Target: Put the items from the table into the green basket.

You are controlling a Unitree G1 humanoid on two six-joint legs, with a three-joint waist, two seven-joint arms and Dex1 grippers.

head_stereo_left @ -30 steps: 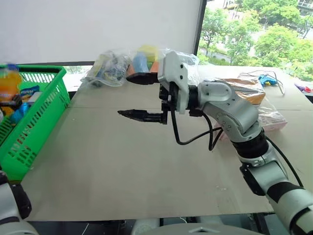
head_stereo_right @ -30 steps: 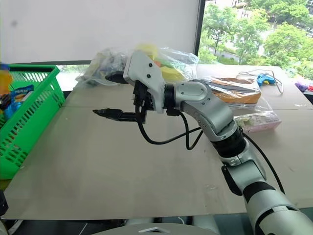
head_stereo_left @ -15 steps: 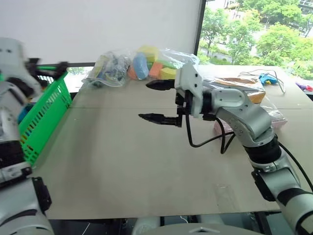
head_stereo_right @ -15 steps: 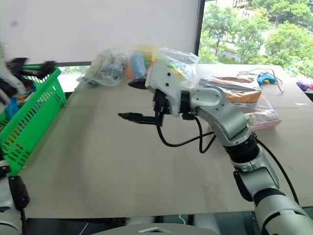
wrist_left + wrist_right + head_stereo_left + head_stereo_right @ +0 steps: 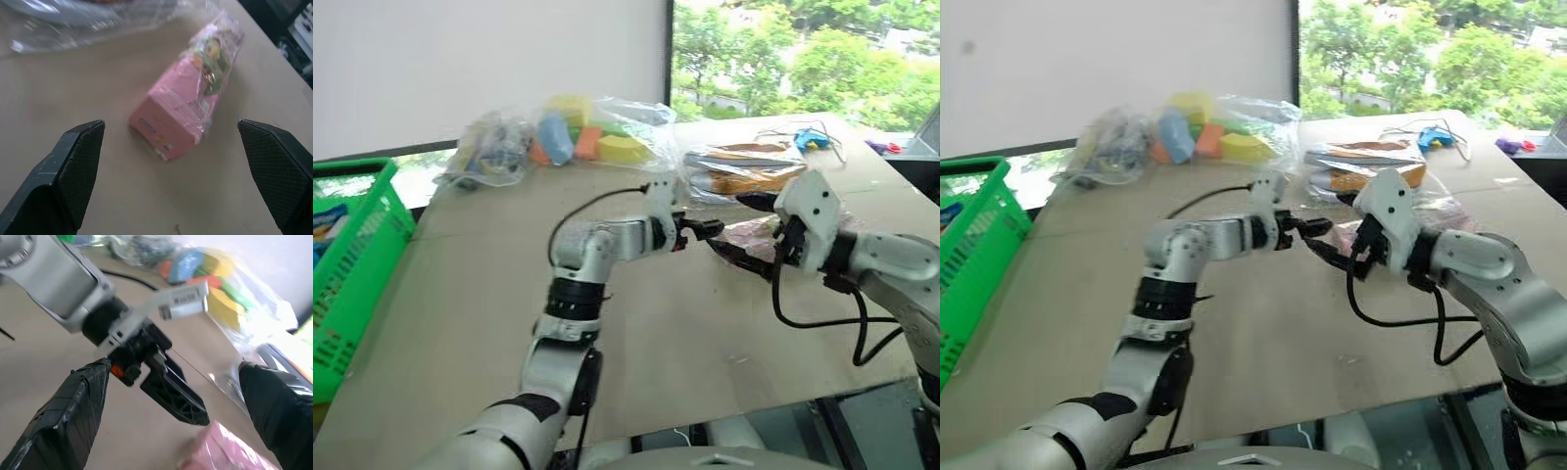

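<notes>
a plain white wall [image 5: 480,59] fills the far left. to its right a dark window frame [image 5: 668,49] edges a large window [image 5: 783,49] showing leafy green trees in bright daylight, which washes over the far right of the room.

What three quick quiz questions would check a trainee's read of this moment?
1. True or false: the left gripper holds the pink carton.
2. Which item lies ahead of the left gripper? A) pink carton B) bag of foam blocks
3. Fill in: the right gripper is ____.

Key: 1 false, it is open and empty. 2 A. 3 open.
</notes>
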